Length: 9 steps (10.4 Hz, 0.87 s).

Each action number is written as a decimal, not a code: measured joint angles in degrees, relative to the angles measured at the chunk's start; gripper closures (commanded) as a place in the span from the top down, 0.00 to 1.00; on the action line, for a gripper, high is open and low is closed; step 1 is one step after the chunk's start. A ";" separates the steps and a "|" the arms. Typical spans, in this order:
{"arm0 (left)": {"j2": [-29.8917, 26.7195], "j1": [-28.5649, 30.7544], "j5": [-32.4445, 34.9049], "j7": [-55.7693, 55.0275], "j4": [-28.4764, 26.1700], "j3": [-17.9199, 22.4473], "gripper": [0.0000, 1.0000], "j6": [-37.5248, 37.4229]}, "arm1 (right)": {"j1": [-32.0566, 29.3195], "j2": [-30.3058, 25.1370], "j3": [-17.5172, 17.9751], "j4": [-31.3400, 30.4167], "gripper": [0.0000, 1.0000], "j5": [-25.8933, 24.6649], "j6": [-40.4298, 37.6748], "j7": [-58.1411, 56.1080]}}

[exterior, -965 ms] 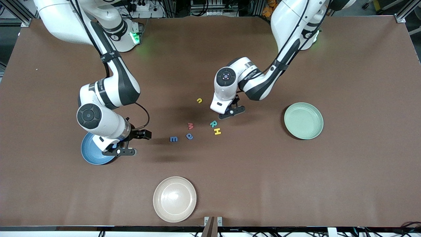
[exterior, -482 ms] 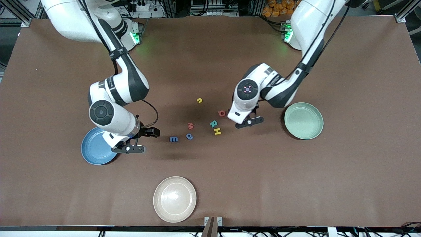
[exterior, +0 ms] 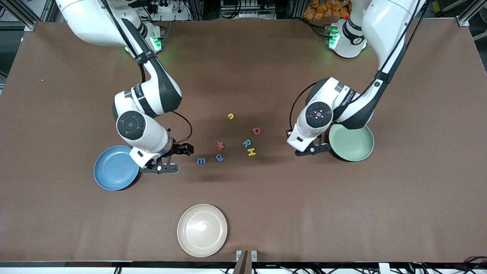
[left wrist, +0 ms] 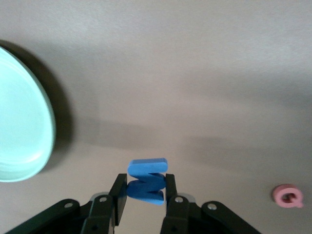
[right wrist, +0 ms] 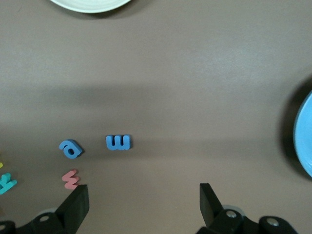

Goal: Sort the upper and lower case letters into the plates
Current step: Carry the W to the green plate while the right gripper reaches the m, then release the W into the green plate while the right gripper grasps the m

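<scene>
My left gripper [exterior: 312,149] [left wrist: 145,191] is shut on a blue zigzag letter [left wrist: 146,181] and hangs over bare table short of the pale green plate. Several letters lie mid-table: yellow c [exterior: 230,116], red Q [exterior: 257,131] [left wrist: 288,196], teal R [exterior: 247,143], yellow H [exterior: 251,152], red w [exterior: 220,145] [right wrist: 71,179], blue a [exterior: 218,157] [right wrist: 71,148] and blue m [exterior: 201,161] [right wrist: 118,142]. My right gripper [exterior: 163,168] [right wrist: 144,202] is open and holds nothing, over the table between the blue plate [exterior: 116,168] [right wrist: 304,141] and the blue m.
A cream-beige plate [exterior: 202,230] [right wrist: 90,4] sits near the table's front edge, nearer the camera than the letters. The brown table [exterior: 418,190] stretches out wide toward both arms' ends.
The left arm has carried the blue letter from over the letter cluster toward the green plate, uncovering the red Q. The right gripper has moved off the blue plate toward the letters.
</scene>
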 measured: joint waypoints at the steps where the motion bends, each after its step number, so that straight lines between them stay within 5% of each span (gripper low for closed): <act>1: -0.76 2.43 0.00 3.97 -1.53 -0.06 0.10 -0.03 | 0.30 0.03 0.01 -0.01 1.00 -0.02 -0.11 -1.05; 9: -2.42 15.38 0.00 22.09 -11.49 -0.53 0.10 8.17 | 0.16 0.59 -0.44 0.02 1.00 -0.04 0.42 -27.38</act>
